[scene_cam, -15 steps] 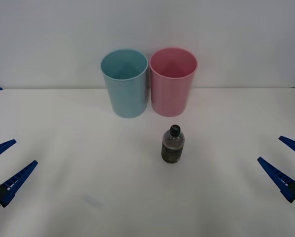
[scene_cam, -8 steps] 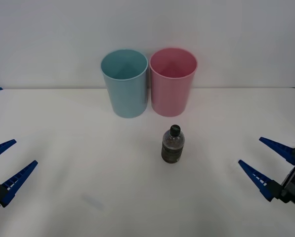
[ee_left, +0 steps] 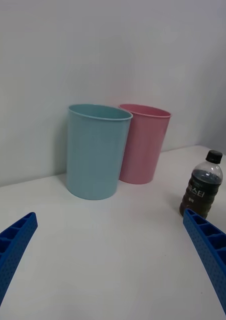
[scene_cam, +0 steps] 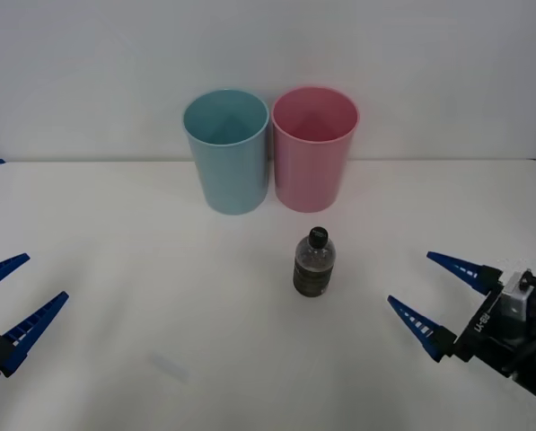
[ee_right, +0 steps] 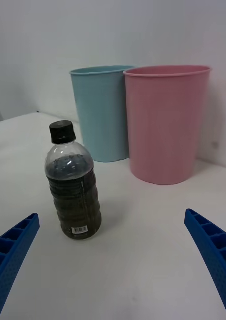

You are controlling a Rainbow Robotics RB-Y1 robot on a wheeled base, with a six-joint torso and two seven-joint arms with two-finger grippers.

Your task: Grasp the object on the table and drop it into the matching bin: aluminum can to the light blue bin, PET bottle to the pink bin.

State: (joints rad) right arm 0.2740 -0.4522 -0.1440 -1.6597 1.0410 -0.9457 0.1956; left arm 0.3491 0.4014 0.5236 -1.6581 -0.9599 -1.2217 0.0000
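- The right gripper (scene_cam: 442,294) hovers low at the right side, its blue ribbed fingers (scene_cam: 417,321) spread wide apart and pointing inward to the left.
- The left gripper (scene_cam: 14,300) sits at the far left edge, fingers likewise spread.

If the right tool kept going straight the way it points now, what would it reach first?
Most likely the PET bottle: the open right tool points toward it across bare table, and the bottle stands just off-centre between its fingers in the wrist view. The pink bin stands farther back.
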